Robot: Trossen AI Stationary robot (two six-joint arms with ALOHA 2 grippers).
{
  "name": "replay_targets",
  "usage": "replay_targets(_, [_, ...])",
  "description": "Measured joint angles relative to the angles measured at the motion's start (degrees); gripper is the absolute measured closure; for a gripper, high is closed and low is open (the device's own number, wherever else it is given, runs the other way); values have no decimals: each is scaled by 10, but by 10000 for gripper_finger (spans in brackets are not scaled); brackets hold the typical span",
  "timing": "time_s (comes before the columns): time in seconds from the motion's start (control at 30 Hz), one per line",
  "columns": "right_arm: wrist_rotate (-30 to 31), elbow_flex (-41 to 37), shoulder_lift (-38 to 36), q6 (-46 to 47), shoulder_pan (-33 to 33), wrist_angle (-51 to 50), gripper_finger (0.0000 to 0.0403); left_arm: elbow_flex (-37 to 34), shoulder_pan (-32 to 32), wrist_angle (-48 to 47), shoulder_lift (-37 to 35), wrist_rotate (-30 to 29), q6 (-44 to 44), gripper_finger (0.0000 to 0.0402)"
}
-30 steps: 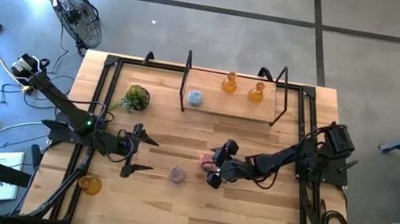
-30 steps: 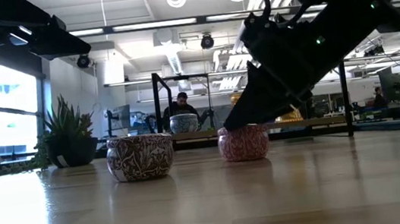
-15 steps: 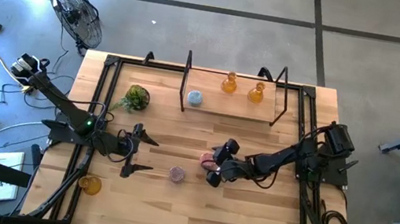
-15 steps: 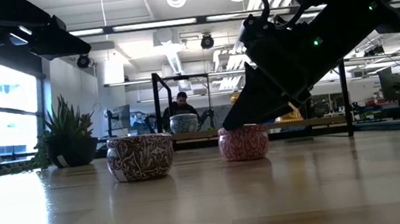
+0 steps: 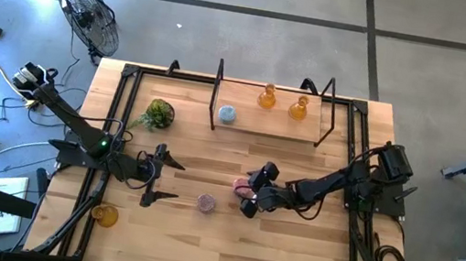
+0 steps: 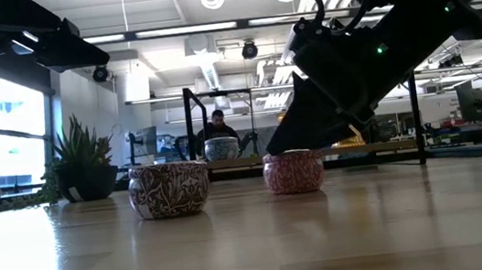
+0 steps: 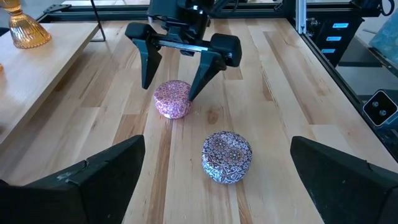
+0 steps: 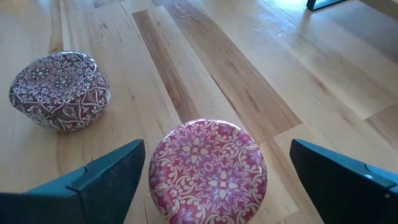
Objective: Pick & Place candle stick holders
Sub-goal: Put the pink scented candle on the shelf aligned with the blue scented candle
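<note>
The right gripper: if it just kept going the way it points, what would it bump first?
Most likely the pink holder. The right gripper is open, with that holder just ahead between its fingers. The lilac holder sits farther off and to one side, so it would probably be missed.

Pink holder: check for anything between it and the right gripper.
Nothing visible does. The right gripper is open, its fingers straddling the pink holder with bare tabletop around it. The lilac holder sits off to one side, outside the fingers.
</note>
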Motion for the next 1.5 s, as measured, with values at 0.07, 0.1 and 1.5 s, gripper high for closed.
replay_targets(0.07, [0,0,0,0,0,-2,8,0,0,0,0,0,0,4])
replay_targets(0.1, [0,0,0,0,0,-2,8,0,0,0,0,0,0,4])
replay_targets(1.5, [-72,0,3,45,-27,-33,75,0,0,0,0,0,0,4])
